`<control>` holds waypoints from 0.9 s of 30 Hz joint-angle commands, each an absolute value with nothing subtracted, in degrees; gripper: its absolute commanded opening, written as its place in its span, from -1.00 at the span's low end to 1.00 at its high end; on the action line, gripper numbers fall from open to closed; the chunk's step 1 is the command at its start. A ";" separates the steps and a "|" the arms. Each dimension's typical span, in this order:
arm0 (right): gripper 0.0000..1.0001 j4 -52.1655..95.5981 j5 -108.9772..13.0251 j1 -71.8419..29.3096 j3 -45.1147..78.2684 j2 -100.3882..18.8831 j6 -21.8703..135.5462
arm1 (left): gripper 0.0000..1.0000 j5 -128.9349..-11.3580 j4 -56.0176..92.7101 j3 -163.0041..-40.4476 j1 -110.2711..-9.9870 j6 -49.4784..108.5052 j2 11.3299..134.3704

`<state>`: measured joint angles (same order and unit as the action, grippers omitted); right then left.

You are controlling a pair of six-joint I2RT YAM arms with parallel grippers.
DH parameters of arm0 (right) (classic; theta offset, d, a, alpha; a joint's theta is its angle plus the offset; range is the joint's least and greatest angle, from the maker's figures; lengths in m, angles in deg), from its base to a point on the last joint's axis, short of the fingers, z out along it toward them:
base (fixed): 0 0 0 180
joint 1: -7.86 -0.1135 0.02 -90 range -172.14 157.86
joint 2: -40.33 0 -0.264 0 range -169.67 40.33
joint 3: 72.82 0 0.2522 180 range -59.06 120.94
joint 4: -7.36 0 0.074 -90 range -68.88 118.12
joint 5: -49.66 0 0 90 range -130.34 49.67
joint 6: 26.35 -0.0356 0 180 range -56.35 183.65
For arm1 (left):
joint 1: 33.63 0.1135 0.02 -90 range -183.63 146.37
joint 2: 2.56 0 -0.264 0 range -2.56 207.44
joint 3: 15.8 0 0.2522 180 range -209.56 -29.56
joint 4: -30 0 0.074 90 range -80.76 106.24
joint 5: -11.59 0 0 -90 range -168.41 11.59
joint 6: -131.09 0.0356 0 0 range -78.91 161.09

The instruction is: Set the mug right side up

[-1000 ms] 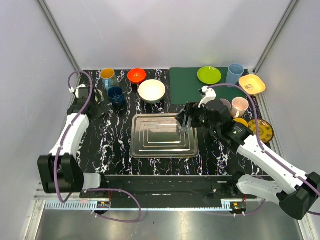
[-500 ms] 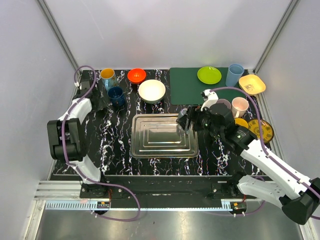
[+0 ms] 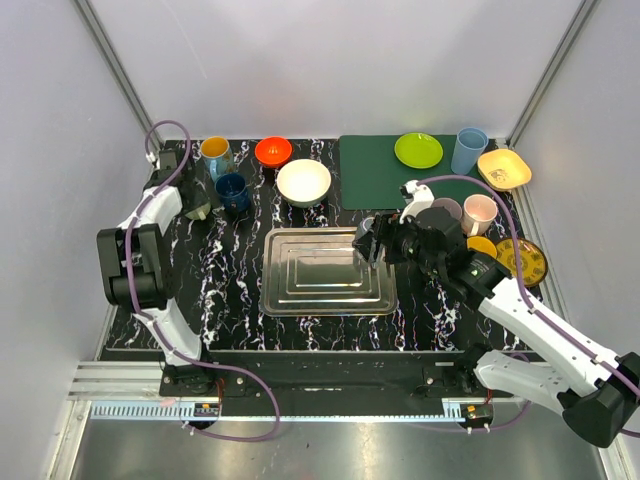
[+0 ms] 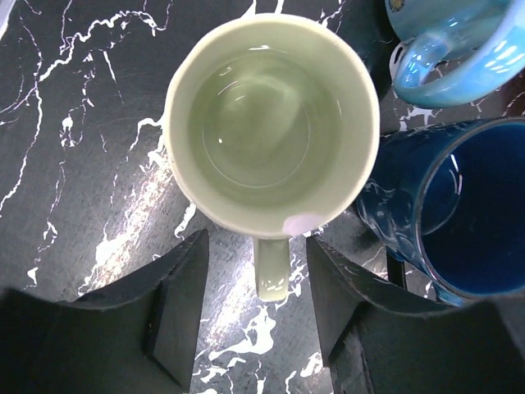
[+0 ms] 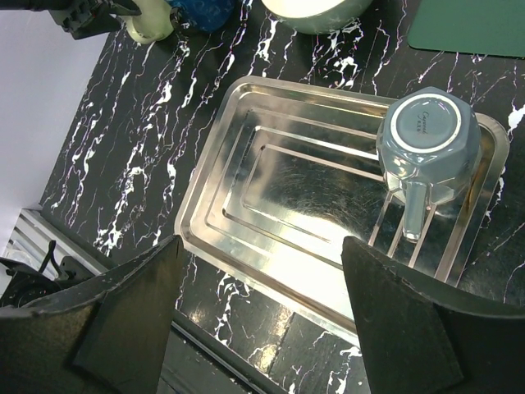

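On the black marbled table [image 3: 230, 290] a rectangular steel tray [image 5: 271, 205] is seen mostly bare; the grey-blue ceramic mug [image 5: 428, 139] is set upside down in its far right corner, close to the rim. The right gripper [image 5: 262, 243] is held wide open above the tray. Far left of the tray, an upright pale green mug [image 4: 262, 123] is flanked at its handle, untouched, by the parted jaws of the left gripper [image 4: 256, 242], with a dark blue mug [image 4: 467, 213] just beside

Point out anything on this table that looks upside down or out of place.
The grey mug sits upside down in the steel tray, its printed base ring facing up. The pale green mug and the dark blue mug beside it stand mouth up; nothing looks spilled.
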<state>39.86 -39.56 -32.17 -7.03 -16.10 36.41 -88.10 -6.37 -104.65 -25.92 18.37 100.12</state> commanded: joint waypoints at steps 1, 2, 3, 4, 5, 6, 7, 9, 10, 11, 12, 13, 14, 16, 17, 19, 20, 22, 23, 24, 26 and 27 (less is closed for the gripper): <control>0.66 38.43 -39.37 -32.31 -7.03 -16.01 36.67 | 0.05 -88.96 -4.50 -107.34 -25.37 19.47 102.56; 0.66 38.52 -39.28 -32.31 -7.03 -16.10 36.76 | 0.04 -88.95 -4.59 -107.51 -25.37 19.47 102.91; 0.66 38.61 -39.28 -32.31 -7.03 -16.01 36.76 | 0.03 -88.69 -4.67 -107.78 -25.28 19.47 103.43; 0.66 38.61 -39.11 -32.31 -7.03 -16.10 36.67 | 0.02 -88.52 -4.59 -108.13 -25.28 19.56 103.70; 0.66 38.52 -39.02 -32.31 -7.03 -16.18 36.67 | -0.02 -88.60 -4.76 -108.30 -25.19 19.56 103.88; 0.66 38.61 -38.93 -32.31 -6.94 -16.19 36.76 | -0.08 -88.52 -4.68 -108.39 -25.19 19.65 103.97; 0.66 38.61 -38.93 -32.31 -6.94 -16.27 36.67 | -0.20 -88.43 -4.41 -108.39 -25.02 19.56 103.97; 0.66 38.61 -38.75 -32.31 -7.03 -16.45 36.67 | -0.38 -88.34 -4.41 -108.48 -24.84 19.47 103.88; 0.66 38.52 -38.75 -32.31 -7.03 -16.54 36.67 | -0.45 -88.25 -4.32 -108.48 -24.84 19.56 103.71; 0.66 38.52 -38.75 -32.39 -7.03 -16.62 36.76 | -0.56 -88.25 -4.24 -108.48 -24.84 19.56 103.62; 0.66 38.35 -38.84 -32.31 -7.11 -16.71 36.67 | -0.63 -88.43 -4.32 -108.40 -24.84 19.56 103.09; 0.65 38.17 -38.93 -32.31 -7.20 -16.89 36.58 | -0.68 -88.34 -4.15 -108.05 -24.67 19.56 102.91; 0.65 38.00 -39.02 -32.31 -7.29 -17.06 36.50 | -0.85 -88.08 -4.06 -107.87 -24.75 19.56 102.56; 0.65 37.73 -39.28 -32.22 -7.46 -17.15 36.06 | -1.00 -87.90 -3.89 -106.73 -24.75 19.12 101.07; 0.65 37.38 -39.45 -32.39 -7.64 -17.15 36.14 | -1.00 -87.73 -3.62 -106.20 -24.67 18.86 100.28; 0.64 37.03 -39.81 -32.31 -7.82 -17.15 35.88 | -1.00 -87.46 -3.53 -103.84 -24.75 17.29 96.08; 0.64 36.59 -39.98 -32.31 -7.90 -17.15 35.79 | -1.00 -87.37 -3.36 -102.78 -24.75 16.67 94.06; 0.64 35.98 -40.16 -32.39 -7.90 -17.24 35.09 | -1.00 -86.67 -3.44 -99.10 -24.84 13.34 85.72; 0.64 35.28 -41.73 -32.39 -7.73 -17.33 34.83 | -1.00 -86.23 -3.88 -97.77 -24.93 12.10 82.55; 0.64 34.75 -43.13 -32.31 -7.56 -17.76 34.39 | -1.00 -84.32 -4.06 -96.45 -24.93 10.78 75.74; 0.63 33.00 -45.16 -32.22 -6.94 -18.29 33.42 | -1.00 -81.59 -4.67 -93.20 -26.15 7.79 68.84; 0.63 32.29 -47.17 -32.30 -6.76 -18.90 33.07 | -1.00 -80.35 -5.02 -92.49 -26.94 6.83 62.81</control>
